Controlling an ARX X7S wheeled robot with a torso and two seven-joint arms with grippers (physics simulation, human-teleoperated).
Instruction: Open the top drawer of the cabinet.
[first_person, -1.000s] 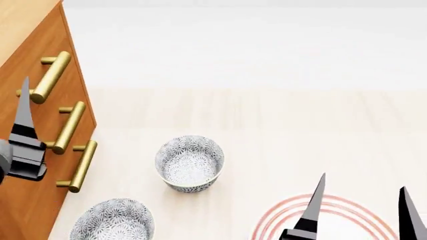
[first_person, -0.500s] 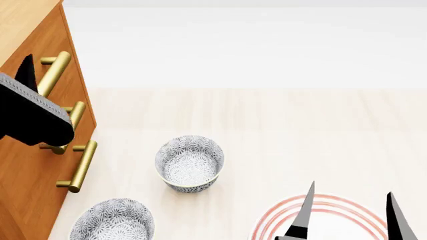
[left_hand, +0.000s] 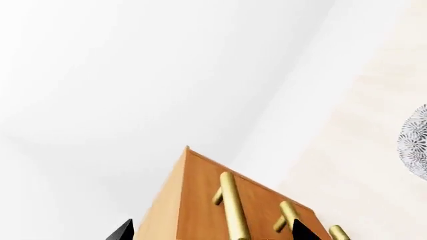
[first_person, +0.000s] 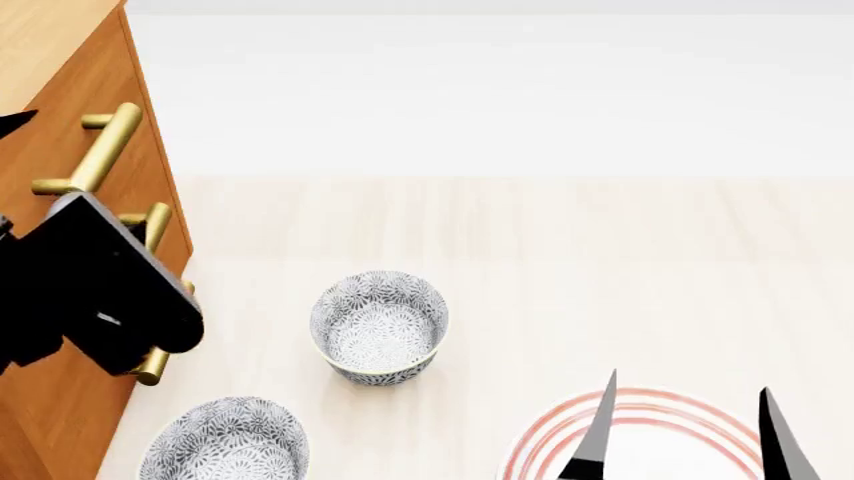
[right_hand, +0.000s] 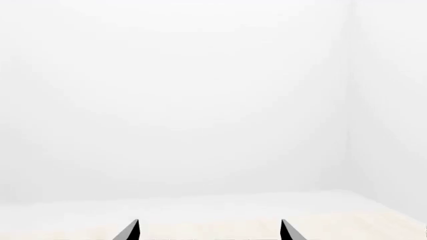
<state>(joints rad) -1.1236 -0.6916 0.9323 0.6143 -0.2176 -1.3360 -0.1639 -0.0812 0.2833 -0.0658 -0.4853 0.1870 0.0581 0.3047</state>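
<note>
The orange-brown cabinet (first_person: 40, 45) stands at the left edge of the head view, and its drawer fronts lie flush. The top drawer (first_person: 100, 80) carries a brass bar handle (first_person: 100, 148). My left arm's black wrist body (first_person: 107, 290) covers the lower handles, and one dark fingertip shows at the frame's left edge beside the top handle. In the left wrist view my left gripper (left_hand: 212, 234) is open. The top handle (left_hand: 233, 205) shows between its tips, untouched. My right gripper (first_person: 687, 430) is open and empty over the table, as the right wrist view (right_hand: 209, 231) also shows.
A patterned bowl (first_person: 379, 325) sits on the light wooden table right of the cabinet, and a second bowl (first_person: 227, 440) lies nearer the front. A red-ringed plate (first_person: 667, 402) lies under my right gripper. White wall lies behind.
My left arm has swung up and forward; its wrist body now hides the lower handles and a fingertip sits higher, beside the top handle. The right gripper has sunk slightly in view.
</note>
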